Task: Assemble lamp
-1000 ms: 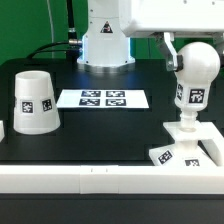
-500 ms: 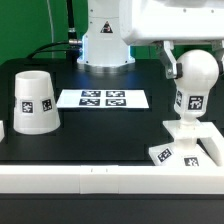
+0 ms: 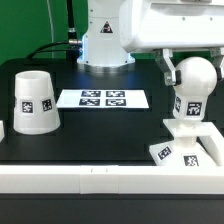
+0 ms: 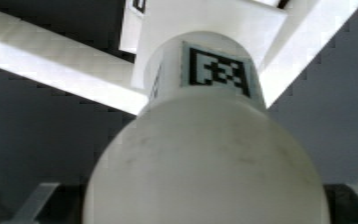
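Note:
The white bulb (image 3: 194, 78) stands upright at the exterior view's right, its tagged stem down on the low square base (image 3: 186, 146). My gripper (image 3: 193, 72) is shut on the bulb's round head; one dark finger (image 3: 168, 69) shows on each side of it. In the wrist view the bulb (image 4: 202, 140) fills the space between my fingers, and my gripper (image 4: 202, 205) grips its head, with the base (image 4: 229, 15) beyond the stem. The tapered shade (image 3: 33, 101) stands alone, mouth down, at the exterior view's left, far from the gripper.
The marker board (image 3: 103, 98) lies flat in the middle, in front of the robot's white pedestal (image 3: 104, 45). A long white rail (image 3: 100, 180) runs along the front edge, with the base against it at the right.
The gripper has moved down with the bulb, so the bulb's head sits lower and its stem sits deeper in the base. The shade has not moved.

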`<state>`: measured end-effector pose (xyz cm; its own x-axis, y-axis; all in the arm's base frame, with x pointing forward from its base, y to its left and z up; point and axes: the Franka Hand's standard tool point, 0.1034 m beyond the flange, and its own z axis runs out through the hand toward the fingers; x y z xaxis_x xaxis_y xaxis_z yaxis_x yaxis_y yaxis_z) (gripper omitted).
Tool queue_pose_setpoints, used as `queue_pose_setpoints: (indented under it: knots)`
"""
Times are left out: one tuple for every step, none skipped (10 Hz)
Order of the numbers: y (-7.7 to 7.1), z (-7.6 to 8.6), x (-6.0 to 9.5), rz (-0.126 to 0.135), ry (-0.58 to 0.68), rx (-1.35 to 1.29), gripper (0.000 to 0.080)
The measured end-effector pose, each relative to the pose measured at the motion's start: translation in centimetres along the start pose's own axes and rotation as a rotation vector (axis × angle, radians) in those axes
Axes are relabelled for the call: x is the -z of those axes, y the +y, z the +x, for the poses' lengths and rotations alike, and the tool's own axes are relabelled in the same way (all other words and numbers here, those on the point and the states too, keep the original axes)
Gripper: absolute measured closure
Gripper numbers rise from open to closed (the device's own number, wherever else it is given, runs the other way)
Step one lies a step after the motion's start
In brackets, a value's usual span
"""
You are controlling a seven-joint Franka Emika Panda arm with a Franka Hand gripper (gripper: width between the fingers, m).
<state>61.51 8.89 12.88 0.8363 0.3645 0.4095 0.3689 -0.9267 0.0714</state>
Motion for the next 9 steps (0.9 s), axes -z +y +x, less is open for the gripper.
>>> queue_pose_setpoints:
  knots:
    - [0.0, 0.0, 0.0, -0.001, 0.004, 0.001, 0.0222]
    - [0.1, 0.1, -0.1, -0.005, 0.013, 0.0, 0.0222]
    - [0.1, 0.1, -0.1, -0.004, 0.012, 0.0, 0.0222]
    - [0.1, 0.1, -0.1, -0.004, 0.012, 0.0, 0.013]
    - [0.1, 0.1, -0.1, -0.004, 0.012, 0.0, 0.0109]
    - [0.1, 0.1, 0.0, -0.004, 0.012, 0.0, 0.0109]
    - [0.2, 0.3, 0.2, -0.006, 0.013, -0.001, 0.0101]
    - [0.3, 0.5, 0.7, -0.008, 0.018, 0.0, 0.0101]
    - [0.4, 0.8, 1.5, -0.005, 0.011, 0.001, 0.0101]
